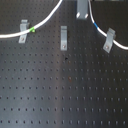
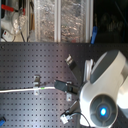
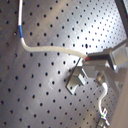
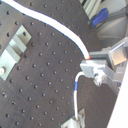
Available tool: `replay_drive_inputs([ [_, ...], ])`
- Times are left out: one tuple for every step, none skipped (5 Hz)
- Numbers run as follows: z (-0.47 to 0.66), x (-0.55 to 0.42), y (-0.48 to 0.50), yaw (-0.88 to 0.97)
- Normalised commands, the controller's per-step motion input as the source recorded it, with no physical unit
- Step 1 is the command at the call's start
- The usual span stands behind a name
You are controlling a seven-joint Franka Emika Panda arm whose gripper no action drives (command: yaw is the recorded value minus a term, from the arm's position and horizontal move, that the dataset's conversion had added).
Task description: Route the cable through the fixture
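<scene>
1 hand [image 4: 90, 64] clamped on cable [image 4: 60, 30], fingertips partly hidden; fixture [image 1: 63, 37] upright, unthreaded.

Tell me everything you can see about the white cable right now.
The cable is a thin, white, flexible cord with a green band and a blue band. In the first exterior view it arcs up from that view's left, past a leaning clip, then down past another. It lies behind the fixture, not through it. The end effector pinches it.
</scene>
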Motion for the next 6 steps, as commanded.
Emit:
replay_drive_inputs([
  [0.21, 0.03, 0.288, 0.41],
  [0.2, -0.046, 0.215, 0.25],
  [0.37, -0.299, 0.189, 0.0],
  [0.3, -0.117, 0.378, -0.39],
  [0.28, -0.125, 0.379, -0.57],
  [0.26, -0.138, 0.375, -0.56],
])
